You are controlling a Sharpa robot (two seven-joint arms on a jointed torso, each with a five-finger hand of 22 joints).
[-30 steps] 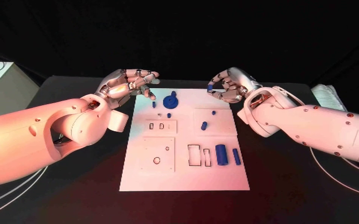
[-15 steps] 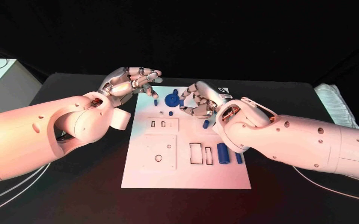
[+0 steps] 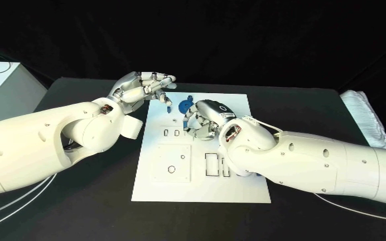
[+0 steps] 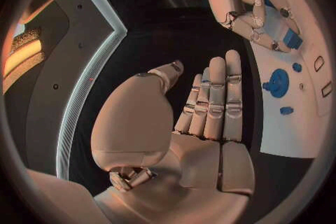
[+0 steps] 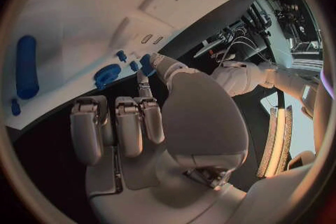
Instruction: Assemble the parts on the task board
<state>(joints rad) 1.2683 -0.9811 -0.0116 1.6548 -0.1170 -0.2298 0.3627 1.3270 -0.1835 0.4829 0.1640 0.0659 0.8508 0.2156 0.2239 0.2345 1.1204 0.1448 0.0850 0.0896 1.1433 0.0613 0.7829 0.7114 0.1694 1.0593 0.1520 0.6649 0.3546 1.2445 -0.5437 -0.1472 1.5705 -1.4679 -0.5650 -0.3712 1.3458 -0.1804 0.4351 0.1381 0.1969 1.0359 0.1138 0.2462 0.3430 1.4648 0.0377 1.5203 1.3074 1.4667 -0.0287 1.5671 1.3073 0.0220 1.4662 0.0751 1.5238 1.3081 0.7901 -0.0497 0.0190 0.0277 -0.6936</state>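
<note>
The white task board (image 3: 201, 191) lies in the middle of the black table. A round blue part (image 3: 184, 107) and a small blue peg (image 3: 168, 109) stand near its far edge. My right hand (image 3: 201, 119) hovers over the board's far middle, fingers curled, pinching a small blue part (image 4: 290, 40) at its fingertips. My left hand (image 3: 143, 90) hangs at the board's far left corner, holding nothing; the left wrist view shows its fingers (image 4: 213, 98) straight and the thumb apart. The right wrist view shows a long blue cylinder (image 5: 27, 67) on the board (image 5: 70, 11). My right forearm covers the board's right side.
Two small slots (image 3: 171, 133), a square plate with an oval hole (image 3: 170, 169) and rectangular recesses (image 3: 209, 164) mark the board's near half. A pale folded cloth (image 3: 366, 115) lies at the table's right edge and a white box (image 3: 12, 85) at its left.
My right hand has swung from the board's far right corner leftwards and nearer, over the board's far middle. The left hand has hardly moved.
</note>
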